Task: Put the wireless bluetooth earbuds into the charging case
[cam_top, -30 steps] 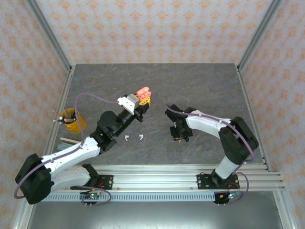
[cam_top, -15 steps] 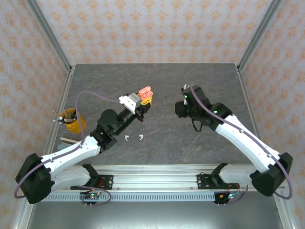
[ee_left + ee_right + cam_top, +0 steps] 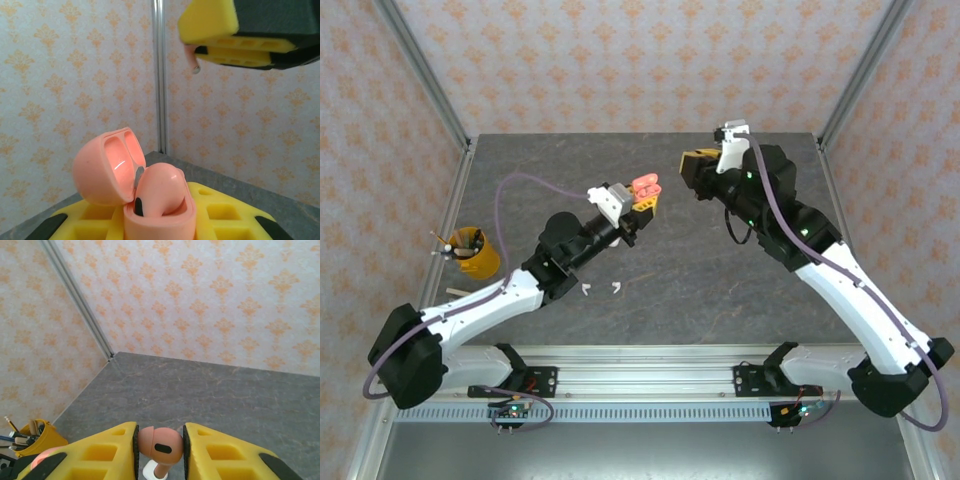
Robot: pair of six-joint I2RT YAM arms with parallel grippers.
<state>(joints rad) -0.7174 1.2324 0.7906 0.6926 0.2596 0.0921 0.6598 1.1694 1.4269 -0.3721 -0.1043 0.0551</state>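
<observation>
Earbuds: one coral-pink earbud (image 3: 159,444) is pinched btwn the yellow pads (image 3: 107,450) of my right claw (image 3: 160,439), stem down, up in the air over the far part of the tabletop (image 3: 670,300). My left claw (image 3: 642,200) is clamped on the coral-pink charging case (image 3: 155,212), lid swung open. Another coral-pink earbud (image 3: 157,186) sits in the case, head poking above the rim. From the left wrist cam, my right claw is above & to the right of the case, apart from it. One white earbud (image 3: 587,290) & a second white earbud (image 3: 617,288) lie on the tabletop near my left arm, close together. Yellow cup (image 3: 472,252) w/ pens stands at the left edge.
</observation>
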